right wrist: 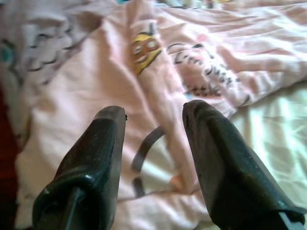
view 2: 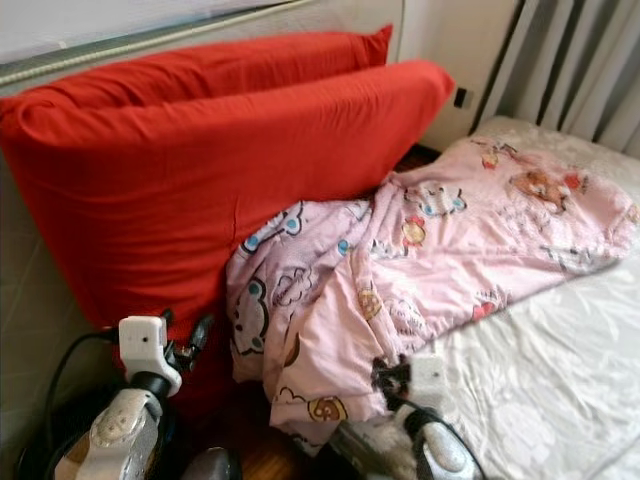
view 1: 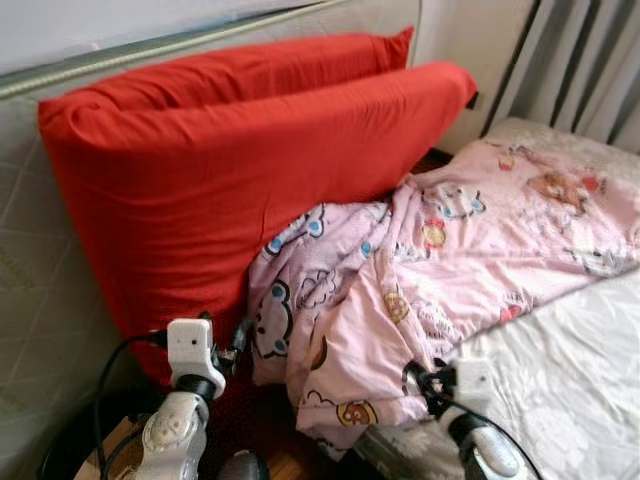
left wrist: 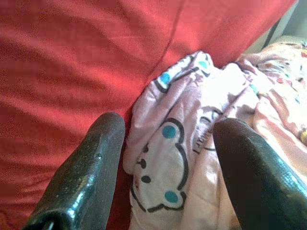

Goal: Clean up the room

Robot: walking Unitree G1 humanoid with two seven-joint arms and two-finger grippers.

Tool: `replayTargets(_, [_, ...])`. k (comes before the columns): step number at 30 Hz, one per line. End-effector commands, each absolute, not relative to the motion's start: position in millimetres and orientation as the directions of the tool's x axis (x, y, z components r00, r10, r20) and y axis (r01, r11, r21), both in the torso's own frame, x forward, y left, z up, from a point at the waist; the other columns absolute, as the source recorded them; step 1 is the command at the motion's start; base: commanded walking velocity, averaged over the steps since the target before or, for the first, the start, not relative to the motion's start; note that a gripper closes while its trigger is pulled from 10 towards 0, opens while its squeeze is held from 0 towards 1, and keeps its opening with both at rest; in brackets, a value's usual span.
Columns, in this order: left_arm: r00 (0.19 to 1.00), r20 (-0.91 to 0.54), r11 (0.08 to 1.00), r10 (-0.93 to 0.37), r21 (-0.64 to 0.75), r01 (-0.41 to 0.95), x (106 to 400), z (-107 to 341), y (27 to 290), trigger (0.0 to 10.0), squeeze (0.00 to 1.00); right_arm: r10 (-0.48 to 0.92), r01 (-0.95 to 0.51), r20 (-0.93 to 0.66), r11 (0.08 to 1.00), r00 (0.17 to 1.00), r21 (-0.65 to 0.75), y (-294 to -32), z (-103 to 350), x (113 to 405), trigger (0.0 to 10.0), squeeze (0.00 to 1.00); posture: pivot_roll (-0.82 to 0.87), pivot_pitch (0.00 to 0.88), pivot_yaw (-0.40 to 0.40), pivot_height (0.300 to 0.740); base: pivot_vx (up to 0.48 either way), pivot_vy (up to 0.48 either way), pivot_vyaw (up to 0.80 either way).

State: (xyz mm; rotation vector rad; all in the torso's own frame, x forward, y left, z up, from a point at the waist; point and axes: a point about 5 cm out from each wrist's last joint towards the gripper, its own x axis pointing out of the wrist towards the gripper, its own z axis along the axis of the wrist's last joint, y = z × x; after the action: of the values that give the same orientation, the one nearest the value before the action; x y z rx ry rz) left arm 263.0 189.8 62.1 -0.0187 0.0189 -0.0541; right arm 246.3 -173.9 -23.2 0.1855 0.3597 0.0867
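Observation:
A pink cartoon-print blanket lies crumpled across the bed, its near end hanging off the mattress corner. One big red cushion, folded double, leans against the padded headboard to its left. My left gripper stands open close to the blanket's edge where it meets the red cushion. My right gripper is open just above the blanket's hanging fold, with nothing between its fingers. Both wrists show low in the head views, left arm and right arm.
The white quilted mattress is bare at the right. Grey curtains hang at the far right. The quilted headboard rises at the left. Dark floor shows between bed and headboard.

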Motion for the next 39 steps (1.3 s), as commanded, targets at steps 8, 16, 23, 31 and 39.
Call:
replayTargets(8, [0.998,-0.033,0.998,-0.062,-0.027,0.061,263.2,61.6,190.5,10.0,0.0,0.026,0.074,-0.406,0.971,0.913,0.229,-180.3,-27.1,251.7,10.0,0.0,-0.04,0.068,-0.06,0.637,0.069,0.0,0.0])
replayTargets(16, [0.997,-0.032,0.997,-0.068,-0.027,0.068,262.5,62.9,190.8,10.0,0.0,0.042,0.058,-0.403,0.971,0.914,0.233,-175.1,-17.2,269.3,10.0,0.31,-0.03,0.086,-0.054,0.637,0.0,0.0,0.0])
replayTargets(23, [0.997,-0.022,0.997,-0.079,-0.019,0.078,265.1,69.3,191.8,10.0,0.0,0.06,0.029,-0.42,0.979,0.906,0.202,-166.5,-4.9,289.7,10.0,1.0,0.0,0.119,-0.049,0.637,0.0,0.0,0.0])
replayTargets(31, [0.995,-0.007,0.995,-0.097,-0.022,0.097,264.1,75.9,186.4,10.0,0.0,0.057,0.03,-0.385,0.976,0.921,0.217,-161.0,5.5,300.8,10.0,1.0,0.01,0.17,-0.049,0.637,0.0,0.0,0.0])
replayTargets(39, [0.995,-0.011,0.995,-0.098,-0.033,0.097,254.6,77.4,184.4,10.0,0.0,0.038,0.033,-0.405,0.985,0.913,0.167,-167.4,3.3,298.7,10.0,1.0,0.03,0.213,-0.054,0.637,0.0,0.0,0.0])
